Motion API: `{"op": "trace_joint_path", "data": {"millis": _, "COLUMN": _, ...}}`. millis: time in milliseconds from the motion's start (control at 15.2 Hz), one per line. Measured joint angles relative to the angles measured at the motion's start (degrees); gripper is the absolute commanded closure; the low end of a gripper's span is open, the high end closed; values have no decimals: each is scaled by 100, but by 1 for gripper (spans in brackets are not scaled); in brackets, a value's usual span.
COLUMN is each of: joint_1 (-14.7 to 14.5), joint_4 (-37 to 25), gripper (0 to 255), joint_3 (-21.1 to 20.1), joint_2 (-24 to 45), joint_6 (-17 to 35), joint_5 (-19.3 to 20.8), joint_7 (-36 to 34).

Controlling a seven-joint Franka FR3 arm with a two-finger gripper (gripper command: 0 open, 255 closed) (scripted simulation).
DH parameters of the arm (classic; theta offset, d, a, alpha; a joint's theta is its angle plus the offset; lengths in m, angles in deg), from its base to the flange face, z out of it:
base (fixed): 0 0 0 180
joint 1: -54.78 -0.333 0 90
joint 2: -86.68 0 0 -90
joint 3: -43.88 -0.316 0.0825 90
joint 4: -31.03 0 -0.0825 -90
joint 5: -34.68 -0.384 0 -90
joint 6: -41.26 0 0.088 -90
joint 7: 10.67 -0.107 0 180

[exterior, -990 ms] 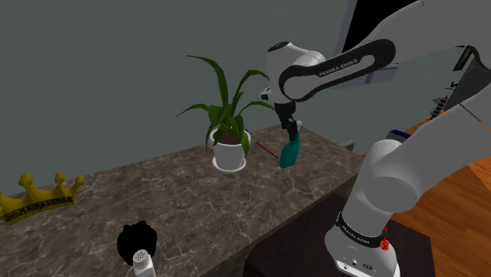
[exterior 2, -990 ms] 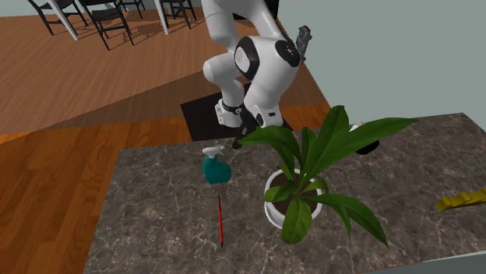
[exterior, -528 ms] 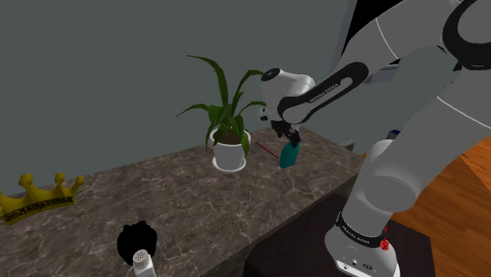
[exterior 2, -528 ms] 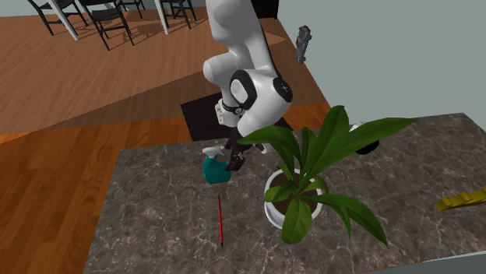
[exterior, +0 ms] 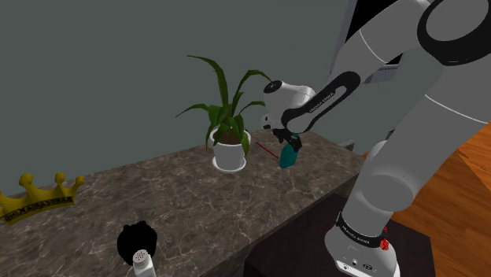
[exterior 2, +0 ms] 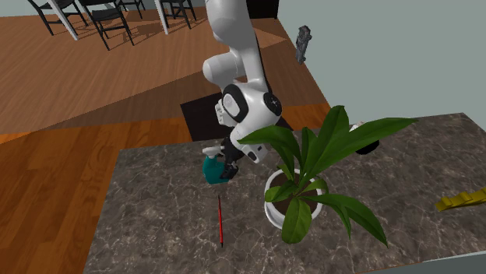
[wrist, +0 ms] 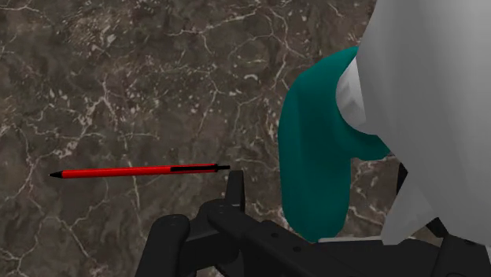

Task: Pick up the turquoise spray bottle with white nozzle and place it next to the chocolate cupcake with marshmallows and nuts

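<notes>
Arm pose: the white Franka arm rises from the stand, bends over and reaches down to the far end of the dark marbled countertop [exterior: 181,206]. Wrist is low, w/ the black gripper [exterior: 289,145] pointing down at the turquoise spray bottle [exterior: 287,158]. In the second exterior view the forearm drops steeply from above and the gripper [exterior 2: 230,166] sits just beside the bottle [exterior 2: 210,169], on the plant side.

Hand state: in the wrist view the gripper [wrist: 319,185] has its fingers apart w/ the bottle body [wrist: 311,118] between them. One finger [wrist: 235,187] shows a clear gap to the turquoise body; the other is mostly hidden behind the white nozzle [wrist: 425,94]. So it's spread, not clasping.

Bottle stands upright on the counter near its corner, between the potted plant [exterior: 227,130] and the counter edge by the stand. A red pen [wrist: 142,170] lies flat near it, not touching.

Writing: "FRANKA EMIKA" reads along the dark forearm band in the shoulder view. The yellow crown [exterior: 39,198] has a lettered band, too small to read.

View diffs: the shoulder view has the chocolate cupcake [exterior: 137,242], drawn nearly black w/ a white shaker in front of it, at the counter's near end, well apart from the bottle. The second exterior view adds wooden floor, black chairs [exterior 2: 105,19] and the pen's [exterior 2: 220,222] full length. The wrist view gives the finger gap.
</notes>
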Motion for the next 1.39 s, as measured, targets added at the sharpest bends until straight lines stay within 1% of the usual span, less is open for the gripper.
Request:
{"op": "trace_joint_path", "data": {"millis": 462, "joint_1": 21, "joint_4": 29, "gripper": 0, "joint_3": 20, "joint_2": 42, "joint_6": 74, "joint_5": 50, "joint_7": -31}}
{"op": "trace_joint_path", "data": {"millis": 528, "joint_1": 21, "joint_4": 29, "gripper": 255, "joint_3": 20, "joint_2": 42, "joint_6": 74, "joint_5": 50, "joint_7": -31}}
{"op": "trace_joint_path", "data": {"millis": 1188, "joint_1": 21, "joint_4": 29, "gripper": 255, "joint_3": 20, "joint_2": 41, "joint_6": 73, "joint_5": 50, "joint_7": -31}}
{"op": "trace_joint_path", "data": {"millis": 1386, "joint_1": -5, "joint_4": 3, "gripper": 255, "joint_3": -11, "joint_2": -127, "joint_6": -107, "joint_5": -39, "joint_7": 72}}
